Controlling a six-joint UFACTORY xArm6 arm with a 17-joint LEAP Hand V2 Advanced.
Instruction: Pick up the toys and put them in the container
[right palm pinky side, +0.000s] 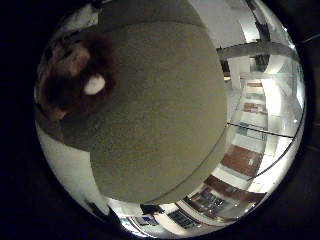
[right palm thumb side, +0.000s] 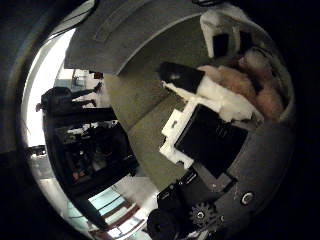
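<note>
A brown and tan plush toy (right palm thumb side: 250, 82) with white patches lies close against my palm. The white and black fingers of my right hand (right palm thumb side: 210, 125) curl round it, with one black fingertip (right palm thumb side: 180, 76) pressed at its side. In the little finger side view the same plush toy (right palm pinky side: 75, 75) shows as dark brown fur with a white spot, over the olive-grey mat (right palm pinky side: 160, 115). A grey fabric wall with a seam (right palm thumb side: 125, 30), possibly the container, rises beside the mat. Whether the toy touches the mat I cannot tell.
The olive-grey mat ends in a rounded edge (right palm pinky side: 200, 175), with pale floor beyond it. Dark shelving and equipment (right palm thumb side: 85, 145) stand off to one side of the mat. White shelves and boxes (right palm pinky side: 255, 120) line the room on the other side.
</note>
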